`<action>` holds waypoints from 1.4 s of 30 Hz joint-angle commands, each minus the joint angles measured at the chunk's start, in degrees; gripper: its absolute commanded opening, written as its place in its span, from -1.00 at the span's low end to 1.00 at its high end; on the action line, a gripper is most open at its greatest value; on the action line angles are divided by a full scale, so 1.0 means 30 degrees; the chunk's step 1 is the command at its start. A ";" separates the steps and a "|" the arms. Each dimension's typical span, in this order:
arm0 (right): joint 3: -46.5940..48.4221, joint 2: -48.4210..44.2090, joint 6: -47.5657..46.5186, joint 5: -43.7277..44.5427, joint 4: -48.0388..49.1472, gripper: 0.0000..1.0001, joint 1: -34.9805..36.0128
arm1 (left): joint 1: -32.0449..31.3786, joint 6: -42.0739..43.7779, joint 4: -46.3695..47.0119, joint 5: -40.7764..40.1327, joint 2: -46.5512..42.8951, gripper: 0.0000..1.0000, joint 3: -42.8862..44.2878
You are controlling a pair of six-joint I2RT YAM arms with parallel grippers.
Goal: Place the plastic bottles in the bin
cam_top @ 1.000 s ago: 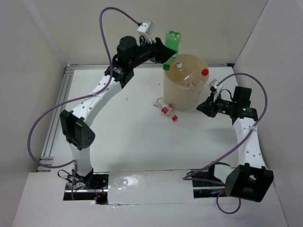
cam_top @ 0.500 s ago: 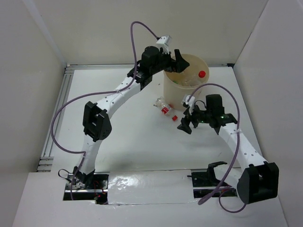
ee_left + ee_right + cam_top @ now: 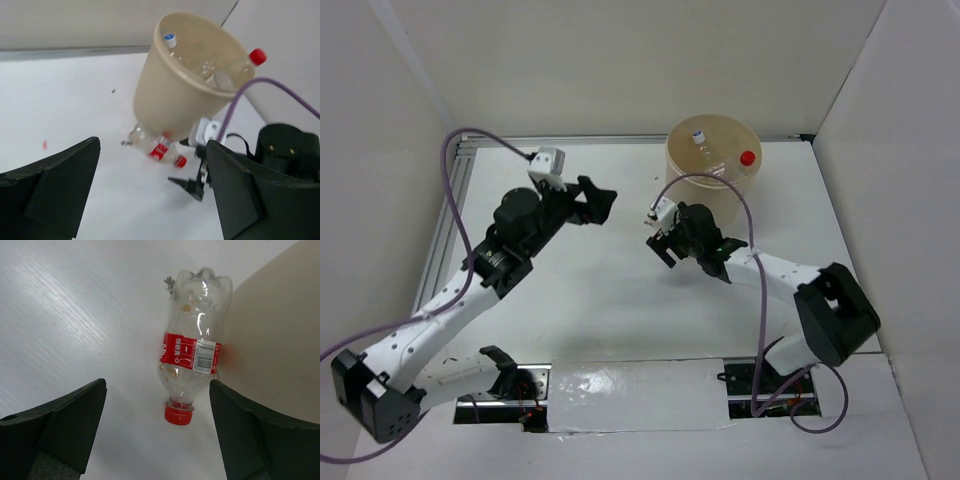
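Observation:
The tan bin stands at the back of the table and holds several plastic bottles, one red-capped and one with a pale cap. A clear bottle with a red label and red cap lies on the table against the bin's wall. My right gripper hangs open over its cap end, one finger on each side, without touching it. In the top view this gripper hides the bottle. My left gripper is open and empty, left of the bin, and sees the lying bottle.
White walls close in the table on three sides. A metal rail runs along the left edge. The right arm's purple cable arcs in front of the bin. A small red speck lies on the table.
My left arm pulled back from over the bin to the left; the green bottle it held is gone from it. My right arm swung left over the lying bottle. Both grippers opened.

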 commanded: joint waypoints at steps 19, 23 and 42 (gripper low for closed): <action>0.4025 0.6504 0.2143 -0.1791 -0.2061 -0.28 0.0002 | -0.0173 -0.3446 -0.3907 -0.3457 -0.7692 0.99 -0.7813; 0.3467 0.3085 -0.0372 -0.6247 -0.4029 -0.49 0.0500 | -0.0173 -0.3448 -0.3907 -0.3631 -0.8129 0.99 -0.7991; 1.0936 -0.2385 0.1199 -0.7485 -0.3564 -0.50 -0.4678 | -0.0173 -0.3272 -0.0684 -0.1439 -0.6231 0.99 -0.8576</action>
